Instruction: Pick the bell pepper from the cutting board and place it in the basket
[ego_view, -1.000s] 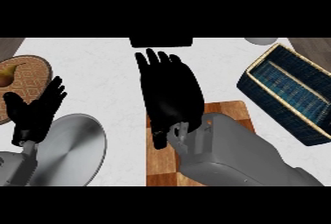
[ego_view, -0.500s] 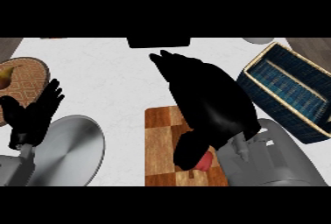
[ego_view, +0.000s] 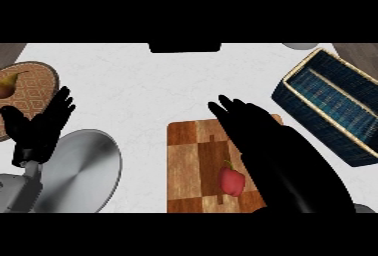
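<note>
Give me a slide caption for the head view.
Right hand open over the cutting board beside the red bell pepper; blue basket at right.

The right hand (ego_view: 284, 160) covered the right side of the cutting board (ego_view: 193, 165), and its forearm ran off the near edge. The basket (ego_view: 314, 126) was cut by the right edge. At the far edge of the desk (ego_view: 148, 85), a dark object (ego_view: 184, 47) and a grey round one (ego_view: 299, 45) were cropped beyond telling.
</note>
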